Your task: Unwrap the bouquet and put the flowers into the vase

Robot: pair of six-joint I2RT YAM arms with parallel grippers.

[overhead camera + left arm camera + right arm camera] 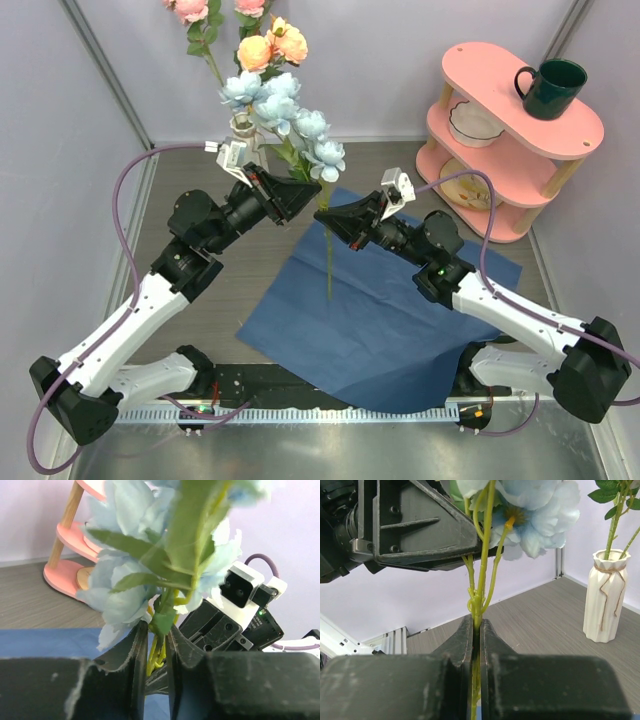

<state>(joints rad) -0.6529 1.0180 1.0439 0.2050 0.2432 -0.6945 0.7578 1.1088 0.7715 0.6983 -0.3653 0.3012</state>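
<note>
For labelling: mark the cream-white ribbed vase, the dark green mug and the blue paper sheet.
Cream-white ribbed vase [605, 605]: right wrist view, mid body.
Dark green mug [548, 97]: top external view, outer wall.
Blue paper sheet [400, 330]: top external view, bare middle.

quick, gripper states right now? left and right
Left gripper: jaws either side of the pale blue artificial flower's green stem; whether it grips cannot be told.
Right gripper: closed, holding that same stem.

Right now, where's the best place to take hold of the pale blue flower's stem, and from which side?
The bare stem just below the blooms, above the right end effector, coming from the left: it stands upright and slim there.
</note>
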